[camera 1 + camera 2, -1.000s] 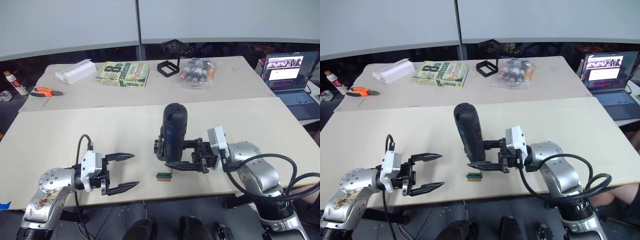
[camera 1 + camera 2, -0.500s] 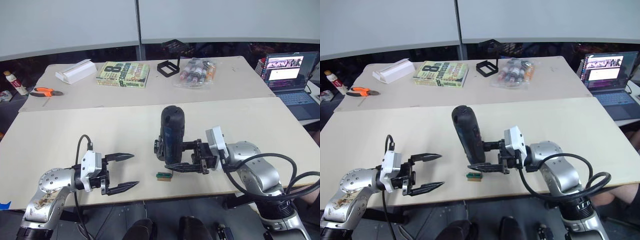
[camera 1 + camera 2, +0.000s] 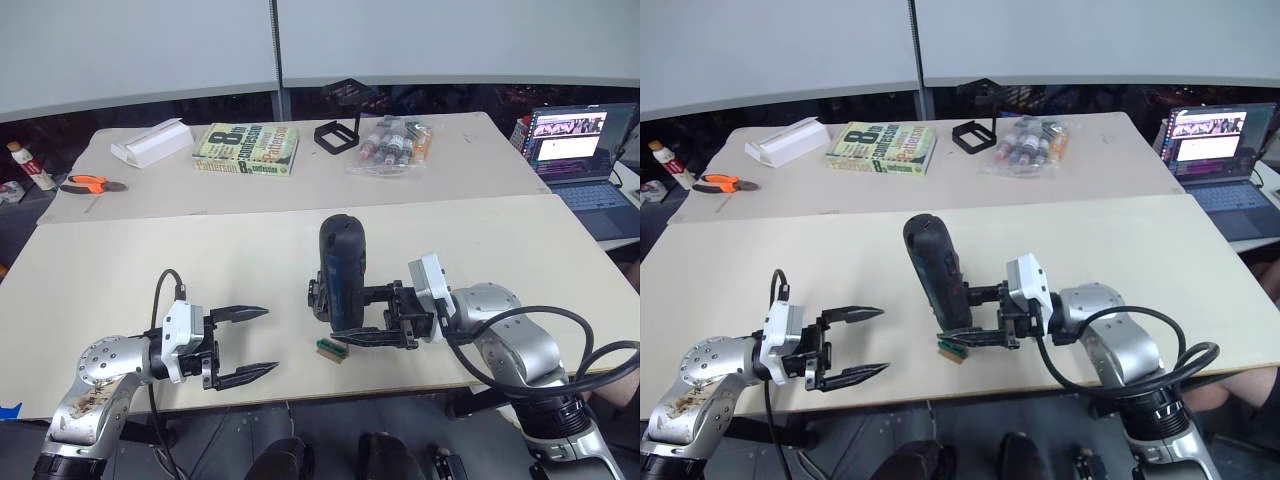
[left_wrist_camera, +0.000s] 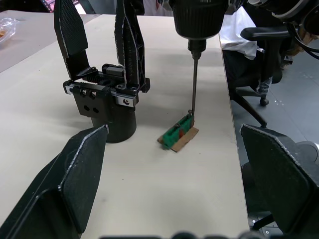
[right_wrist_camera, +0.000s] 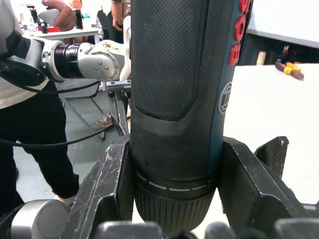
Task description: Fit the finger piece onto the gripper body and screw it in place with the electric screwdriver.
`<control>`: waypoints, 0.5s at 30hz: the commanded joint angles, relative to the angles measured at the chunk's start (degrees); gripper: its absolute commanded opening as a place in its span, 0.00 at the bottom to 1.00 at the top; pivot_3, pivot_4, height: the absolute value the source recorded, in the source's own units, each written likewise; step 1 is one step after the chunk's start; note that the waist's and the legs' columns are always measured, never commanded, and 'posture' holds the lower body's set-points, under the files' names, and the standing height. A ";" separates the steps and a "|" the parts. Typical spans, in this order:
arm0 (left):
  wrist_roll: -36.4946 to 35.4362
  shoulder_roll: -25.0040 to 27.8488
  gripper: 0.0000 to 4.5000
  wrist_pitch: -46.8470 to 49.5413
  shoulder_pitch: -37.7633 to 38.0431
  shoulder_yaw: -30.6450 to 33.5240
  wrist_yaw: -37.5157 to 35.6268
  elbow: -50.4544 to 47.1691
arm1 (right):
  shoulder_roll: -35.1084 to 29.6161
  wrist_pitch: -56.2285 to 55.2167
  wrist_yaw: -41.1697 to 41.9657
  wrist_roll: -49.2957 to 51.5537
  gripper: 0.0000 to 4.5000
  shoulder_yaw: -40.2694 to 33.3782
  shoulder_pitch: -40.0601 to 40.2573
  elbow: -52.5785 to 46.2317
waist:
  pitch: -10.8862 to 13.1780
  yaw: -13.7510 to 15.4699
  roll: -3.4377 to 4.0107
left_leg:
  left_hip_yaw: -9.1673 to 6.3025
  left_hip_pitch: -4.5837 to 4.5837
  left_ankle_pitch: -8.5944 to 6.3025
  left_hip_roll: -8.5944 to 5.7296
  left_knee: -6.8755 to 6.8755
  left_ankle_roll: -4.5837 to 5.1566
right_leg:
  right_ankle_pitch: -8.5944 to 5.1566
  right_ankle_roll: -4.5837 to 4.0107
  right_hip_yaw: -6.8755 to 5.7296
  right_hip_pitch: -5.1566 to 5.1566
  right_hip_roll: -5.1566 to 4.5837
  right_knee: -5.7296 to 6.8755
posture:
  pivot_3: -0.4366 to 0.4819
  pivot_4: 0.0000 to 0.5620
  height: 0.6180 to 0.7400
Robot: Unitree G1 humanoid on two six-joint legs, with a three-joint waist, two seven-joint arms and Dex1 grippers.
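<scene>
1. Right gripper (image 3: 372,318): is clamping the electric screwdriver (image 3: 341,268) between its two fingers, barrel upright, bit pointing down at the table (image 3: 140,260).
2. Bit tip: in the left wrist view it is touching one end of a small green block (image 4: 179,132) lying on a brown scrap, just below and in front of the right gripper.
3. Gripper body (image 4: 105,104): is standing upright on the table just beside the screwdriver, on the side toward the left gripper; two black pointed fingers are rising from its top. Whether one of them is the loose finger piece, seated or not, cannot be told.
4. Left gripper (image 3: 247,343): is hovering with fingers spread wide, holding nothing, well apart from the gripper body and pointing toward it.
5. Step in hand, as judged: picking a screw from the green block with the bit. Doing it well calls for keeping the barrel vertical, pressing straight down and lightly so the block is not skidding or tipping off its scrap, then lifting straight up. The free left gripper could be steadying the gripper body.
6. Writing: red raised letters on the screwdriver barrel are reading partly "BOS", with a round emblem beneath. The book (image 3: 247,149) beyond both grippers is showing a large "8" and "Patterson" on its spine.
</scene>
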 commanded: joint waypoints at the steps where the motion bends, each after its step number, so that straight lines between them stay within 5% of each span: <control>1: -0.19 -0.09 1.00 -0.64 -0.63 0.19 0.40 -0.81 | -0.24 0.28 0.56 1.66 0.43 -0.40 -1.34 -1.46 | 0.00 -0.01 0.00 | 0.00 0.00 0.00 0.00 0.00 0.00 | 0.00 0.00 0.00 0.00 0.00 0.00 | 0.48 0.27 1.00; 15: -0.17 0.01 1.00 -0.85 -0.50 0.24 0.75 -0.88 | -1.41 4.42 1.68 3.91 0.43 -1.26 -1.49 -2.66 | 0.00 0.03 0.00 | -0.01 0.00 0.00 0.00 0.00 0.00 | 0.00 0.00 0.01 0.00 -0.01 -0.01 | 0.48 0.27 1.00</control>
